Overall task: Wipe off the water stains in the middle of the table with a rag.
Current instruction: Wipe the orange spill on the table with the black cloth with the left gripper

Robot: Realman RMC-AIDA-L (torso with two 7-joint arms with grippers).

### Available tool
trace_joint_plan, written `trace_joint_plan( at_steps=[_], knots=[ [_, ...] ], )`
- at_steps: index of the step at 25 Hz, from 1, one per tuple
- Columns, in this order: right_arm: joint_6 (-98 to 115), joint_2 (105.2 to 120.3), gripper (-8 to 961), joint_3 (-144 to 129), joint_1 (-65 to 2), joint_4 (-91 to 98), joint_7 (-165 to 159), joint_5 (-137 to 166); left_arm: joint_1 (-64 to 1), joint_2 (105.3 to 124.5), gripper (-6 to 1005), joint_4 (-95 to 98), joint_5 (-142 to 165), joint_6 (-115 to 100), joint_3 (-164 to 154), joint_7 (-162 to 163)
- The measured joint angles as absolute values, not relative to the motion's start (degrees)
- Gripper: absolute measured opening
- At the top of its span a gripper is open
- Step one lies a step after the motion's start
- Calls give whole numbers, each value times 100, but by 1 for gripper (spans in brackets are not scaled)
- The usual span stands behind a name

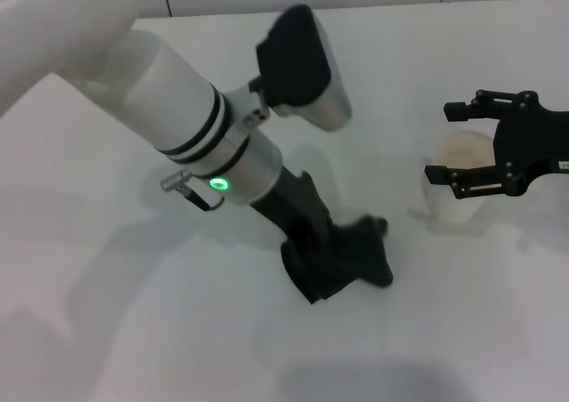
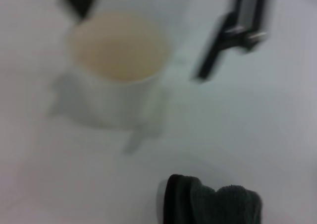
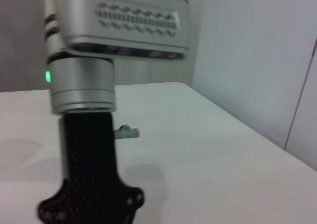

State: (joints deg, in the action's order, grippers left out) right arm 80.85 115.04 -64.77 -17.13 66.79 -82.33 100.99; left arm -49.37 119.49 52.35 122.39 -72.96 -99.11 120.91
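L arm [image 1: 133,82]: glossy white shell, two black rings, silver wrist collar w/ green LED [image 1: 218,185], black camera housing. R gripper [image 1: 498,153]: black, jointed fingers.

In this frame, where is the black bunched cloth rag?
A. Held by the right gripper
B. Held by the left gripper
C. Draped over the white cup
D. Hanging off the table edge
B: the black bunched cloth rag is held by the left gripper, apart from the white cup.
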Motion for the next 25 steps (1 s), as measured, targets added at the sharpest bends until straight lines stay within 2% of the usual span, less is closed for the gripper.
trace_joint_plan(
  at_steps=[12, 25],
  knots=[
    [8090, 11505, 860, -6477, -1714, 6679, -8255, 10099, -5021, 11943, 133, 5008, 13416, -6207, -9690, 14050],
    [8139, 11500, 860, -6477, -1691, 6717, -8270, 10099, -4834, 11911, 148, 5890, 14238, -8266, -8123, 14168]
  ],
)
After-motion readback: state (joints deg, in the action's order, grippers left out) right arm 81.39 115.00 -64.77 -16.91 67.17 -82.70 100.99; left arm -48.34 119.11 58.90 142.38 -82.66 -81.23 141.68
